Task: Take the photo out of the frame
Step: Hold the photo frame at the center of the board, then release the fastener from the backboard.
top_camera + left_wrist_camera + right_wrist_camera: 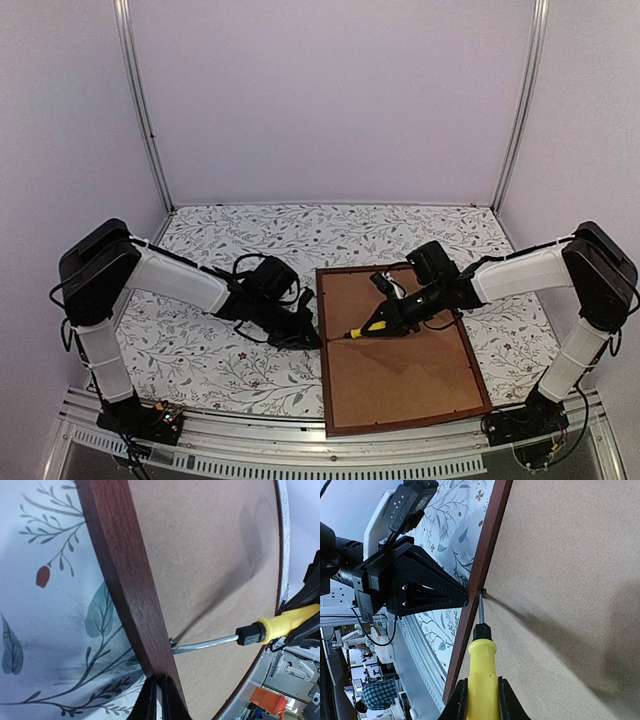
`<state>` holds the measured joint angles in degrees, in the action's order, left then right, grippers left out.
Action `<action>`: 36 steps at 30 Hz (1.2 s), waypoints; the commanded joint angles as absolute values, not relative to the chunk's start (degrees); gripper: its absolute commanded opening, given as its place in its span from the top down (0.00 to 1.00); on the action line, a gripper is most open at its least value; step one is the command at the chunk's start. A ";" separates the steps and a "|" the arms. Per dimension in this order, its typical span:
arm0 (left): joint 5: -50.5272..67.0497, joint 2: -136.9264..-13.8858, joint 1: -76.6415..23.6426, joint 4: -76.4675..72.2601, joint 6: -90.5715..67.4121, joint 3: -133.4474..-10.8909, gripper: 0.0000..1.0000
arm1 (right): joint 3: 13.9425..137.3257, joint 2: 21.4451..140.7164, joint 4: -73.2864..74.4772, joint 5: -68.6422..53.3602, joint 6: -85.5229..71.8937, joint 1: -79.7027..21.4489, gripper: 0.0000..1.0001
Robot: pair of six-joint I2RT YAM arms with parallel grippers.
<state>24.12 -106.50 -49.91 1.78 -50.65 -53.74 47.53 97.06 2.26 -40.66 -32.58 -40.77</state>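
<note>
Clamped on a yellow-handled screwdriver [481, 660], the right gripper [480, 702] should pry the metal tab [482, 591] ahead gently; the left gripper [158, 697], jaws together, braces the dark reddish-brown wooden frame [125, 580].

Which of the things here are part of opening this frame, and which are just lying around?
In the job: frame, lying face down; brown backing board; yellow-handled screwdriver in the right end effector; left end effector, shut at the frame's edge.
Just lying about: floral table cover; arm cables.
</note>
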 commanded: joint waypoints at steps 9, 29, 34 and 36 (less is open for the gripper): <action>23.53 -110.78 -50.18 3.19 -49.50 -55.90 0.96 | 47.64 97.75 5.13 -38.33 -34.06 -41.08 1.00; 23.27 -111.04 -50.27 3.49 -48.62 -55.90 0.96 | 55.66 92.70 17.30 -29.59 -34.52 -44.46 1.00; 23.09 -110.94 -50.19 3.44 -48.65 -55.72 0.96 | 55.03 90.01 17.40 -31.15 -34.63 -42.65 1.00; 23.05 -110.94 -50.19 3.43 -48.72 -55.72 0.96 | 54.95 89.62 17.64 -31.22 -34.67 -42.39 1.00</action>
